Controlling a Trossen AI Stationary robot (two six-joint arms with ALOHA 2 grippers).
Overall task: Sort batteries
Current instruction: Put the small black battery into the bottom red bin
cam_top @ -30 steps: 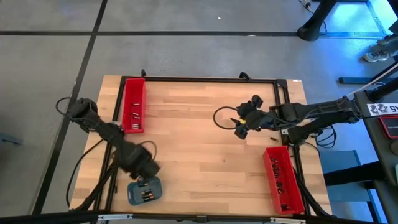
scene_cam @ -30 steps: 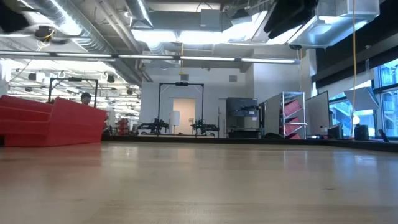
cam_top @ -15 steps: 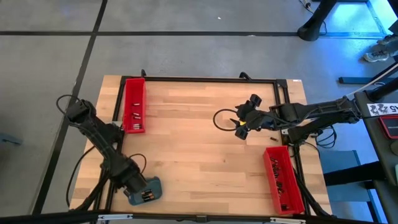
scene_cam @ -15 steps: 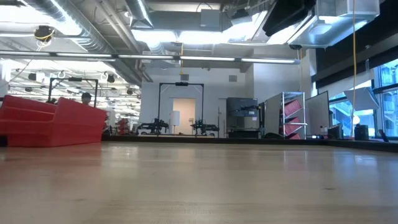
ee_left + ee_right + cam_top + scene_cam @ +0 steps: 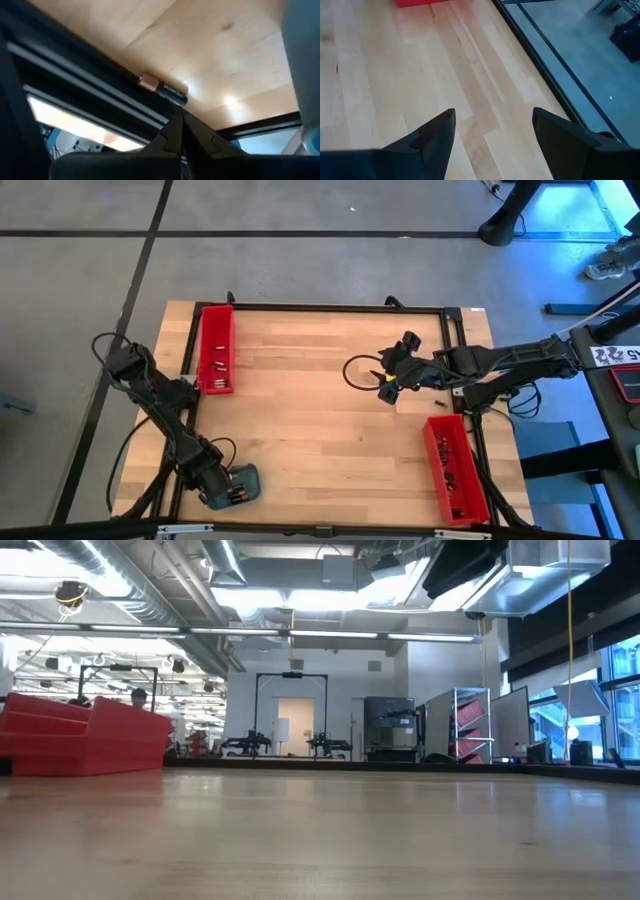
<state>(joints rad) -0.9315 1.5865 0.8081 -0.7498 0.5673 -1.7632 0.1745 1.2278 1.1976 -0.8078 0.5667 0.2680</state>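
Battery: black cell, coppery end, flat on worktop by frame rail. Left hand pinched closed, empty, tips just short of it.

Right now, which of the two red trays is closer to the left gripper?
The red tray at the table's far left edge. The left gripper is shut by the blue-grey tray on that same side; the other red tray lies near the right edge.

Bare tabletop lies open between two red trays at its edges.

Bright, even overhead light; glare on the table; close foreground blurred.
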